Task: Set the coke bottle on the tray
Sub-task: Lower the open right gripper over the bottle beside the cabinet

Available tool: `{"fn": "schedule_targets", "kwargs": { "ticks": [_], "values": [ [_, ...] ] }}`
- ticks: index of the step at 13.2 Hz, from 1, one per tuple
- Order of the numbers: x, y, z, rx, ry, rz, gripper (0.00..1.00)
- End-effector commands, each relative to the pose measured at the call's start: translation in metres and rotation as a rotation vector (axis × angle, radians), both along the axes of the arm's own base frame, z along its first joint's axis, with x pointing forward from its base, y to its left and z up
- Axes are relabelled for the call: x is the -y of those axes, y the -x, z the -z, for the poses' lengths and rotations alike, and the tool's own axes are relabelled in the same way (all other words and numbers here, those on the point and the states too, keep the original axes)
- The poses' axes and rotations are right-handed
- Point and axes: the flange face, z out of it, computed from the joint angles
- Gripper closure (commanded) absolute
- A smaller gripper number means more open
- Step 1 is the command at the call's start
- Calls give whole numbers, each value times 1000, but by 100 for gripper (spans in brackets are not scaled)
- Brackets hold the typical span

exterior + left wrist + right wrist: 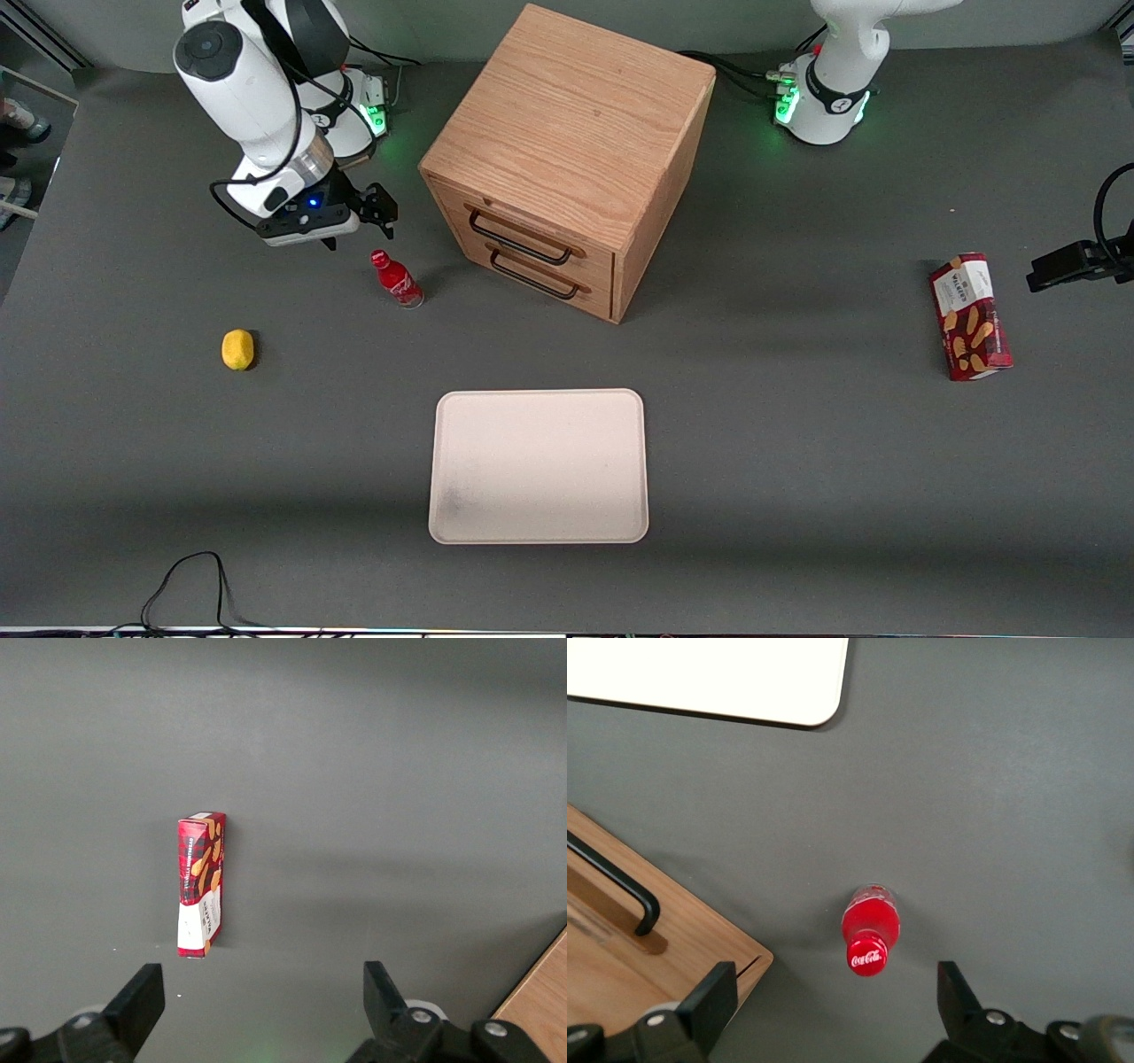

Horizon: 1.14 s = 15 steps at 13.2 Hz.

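Observation:
The coke bottle (397,279) (869,931) is a small red bottle with a red cap, standing upright on the dark table beside the wooden drawer cabinet. My right gripper (359,229) (833,992) hovers above the table, a little farther from the front camera than the bottle, and is open with nothing between its fingers. The bottle's cap sits just ahead of the gap between the fingers. The cream-pink tray (539,523) (788,700) lies flat near the table's front edge, nearer the front camera than the cabinet.
A wooden cabinet (567,151) (620,966) with two black-handled drawers stands mid-table. A yellow lemon-like object (237,349) lies toward the working arm's end. A red biscuit box (969,317) (201,883) lies toward the parked arm's end. Cables (190,585) trail at the front edge.

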Motion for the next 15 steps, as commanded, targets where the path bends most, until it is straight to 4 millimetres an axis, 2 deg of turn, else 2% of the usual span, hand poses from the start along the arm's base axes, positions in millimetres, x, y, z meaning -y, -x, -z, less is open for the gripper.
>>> {"fn": "schedule_targets", "kwargs": {
  "ticks": [1, 7, 11, 15],
  "values": [
    [-1, 2, 20, 18, 18, -15, 0],
    [-5, -9, 59, 45, 44, -34, 0],
    [0, -1, 79, 42, 42, -34, 0],
    [3, 0, 92, 26, 51, -29, 0]
  ]
}}
